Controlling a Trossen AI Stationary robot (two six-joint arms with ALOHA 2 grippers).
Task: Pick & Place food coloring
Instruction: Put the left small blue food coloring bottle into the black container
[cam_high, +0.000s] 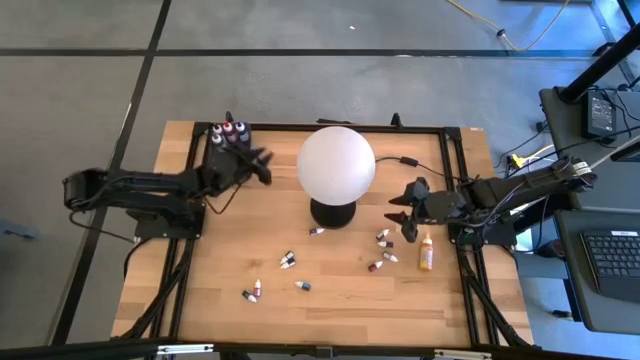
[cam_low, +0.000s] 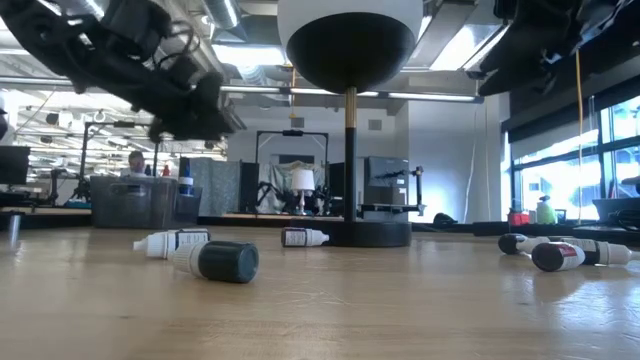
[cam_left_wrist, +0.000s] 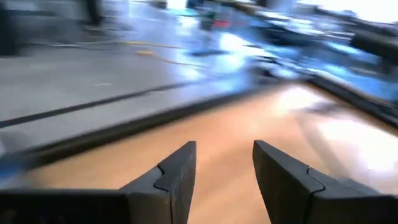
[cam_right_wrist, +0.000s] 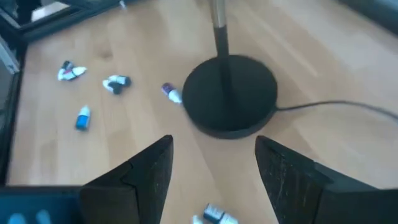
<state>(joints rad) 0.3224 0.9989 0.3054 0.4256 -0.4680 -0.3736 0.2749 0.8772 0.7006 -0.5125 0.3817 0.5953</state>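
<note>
Several tiny food coloring bottles lie on their sides on the wooden table, in loose groups near its middle and toward the right. A taller orange bottle stands near the right edge. More small bottles stand upright in the dark tray at the far left. My left gripper hovers open beside that tray, with nothing between its fingers. My right gripper is open above the table, right of the lamp base, with a bottle just beneath it.
A big white globe lamp stands mid-table on a round black base, its cord running off to the right. In the low view a white-capped bottle lies nearest, with others to the right. Bare wood shows along the near edge.
</note>
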